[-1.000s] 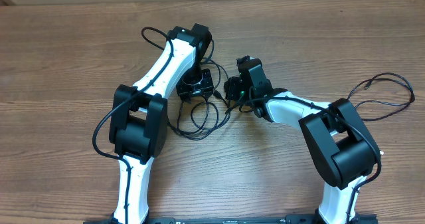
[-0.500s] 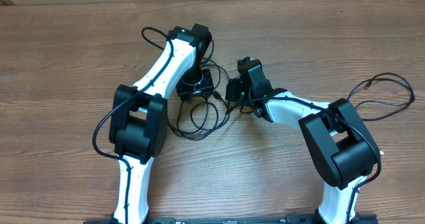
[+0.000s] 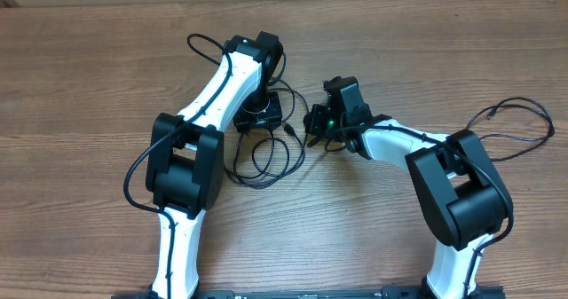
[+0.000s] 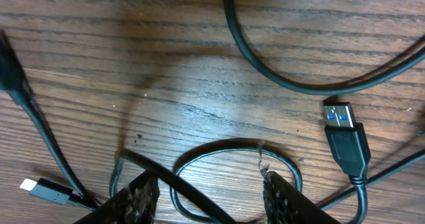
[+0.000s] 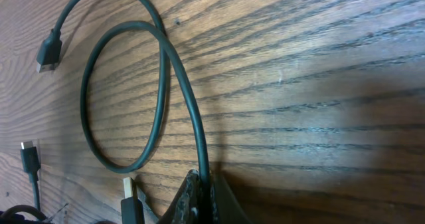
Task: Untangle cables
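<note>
Since a second ago the right gripper [image 3: 313, 126] has pinched fully closed, and its arm has swung a little to the right. The left arm has not shifted.

Starting at the left of the wooden table [image 3: 89, 68], we see the left gripper [image 3: 260, 120] pointing down over the upper edge of the cables [image 3: 271, 161]. The cables lie as a small tangle of thin black loops near the middle of the table, between the two arms. In the left wrist view, this gripper [image 4: 209, 201] has its jaws about half open and low over the wood. A small loop and a crossing cord lie between the fingers [image 4: 139, 197], but we cannot see them pressed on anything. A USB plug [image 4: 342, 127] with a blue insert lies just to one side.

Just right of the tangle sits the right gripper [image 5: 202, 194]. Its jaws are shut tight on one strand [image 5: 179, 78], which curls away from the fingertips in a wide loop and ends in a small plug.

Well apart, at the far right edge, a loose cable [image 3: 519, 126] lies on its own, clear of the tangle.
</note>
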